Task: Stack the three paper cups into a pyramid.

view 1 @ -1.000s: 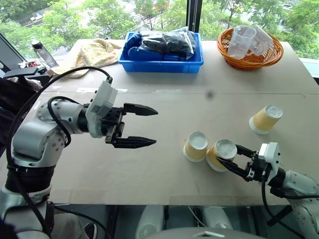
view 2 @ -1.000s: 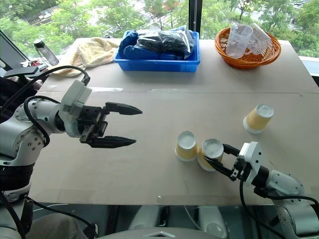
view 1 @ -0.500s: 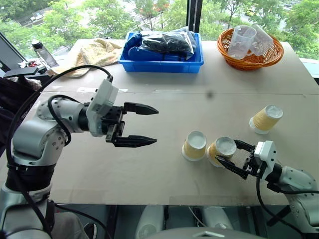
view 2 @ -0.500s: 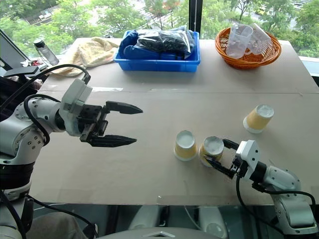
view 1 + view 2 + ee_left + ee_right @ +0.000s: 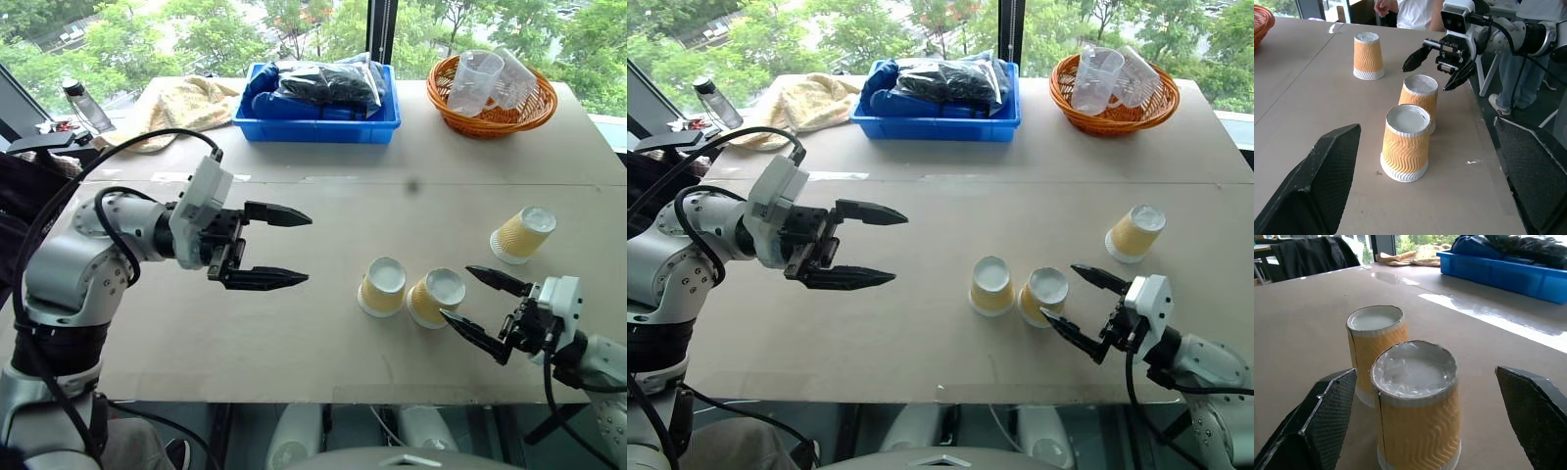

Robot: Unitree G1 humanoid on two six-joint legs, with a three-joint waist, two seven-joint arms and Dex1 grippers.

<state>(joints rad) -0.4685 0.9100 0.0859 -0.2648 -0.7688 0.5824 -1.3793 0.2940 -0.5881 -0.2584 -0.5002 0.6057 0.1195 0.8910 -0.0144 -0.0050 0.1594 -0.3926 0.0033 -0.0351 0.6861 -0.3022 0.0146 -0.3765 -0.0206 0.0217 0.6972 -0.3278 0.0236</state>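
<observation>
Three tan ribbed paper cups stand upside down on the brown table (image 5: 294, 362). Two of them, the left cup (image 5: 382, 286) and the middle cup (image 5: 435, 297), stand side by side near the front edge, close together. The third cup (image 5: 522, 234) stands alone farther right and back. My right gripper (image 5: 456, 292) is open just right of the middle cup, with its fingertips level with the cup's right side and holding nothing. My left gripper (image 5: 308, 250) hovers open and empty above the table, left of the pair. The right wrist view shows the pair of cups (image 5: 1418, 416) close up.
A blue bin (image 5: 318, 125) with dark bagged items sits at the back centre. A wicker basket (image 5: 490, 119) of clear plastic cups is at the back right. A yellow towel (image 5: 186, 103) and a bottle (image 5: 88, 106) lie back left. People (image 5: 1415, 10) stand beyond the table's right end.
My right gripper has opened, let go of the middle cup and drawn back to the right and slightly up. The cup stays beside the left one. My left arm has kept still.
</observation>
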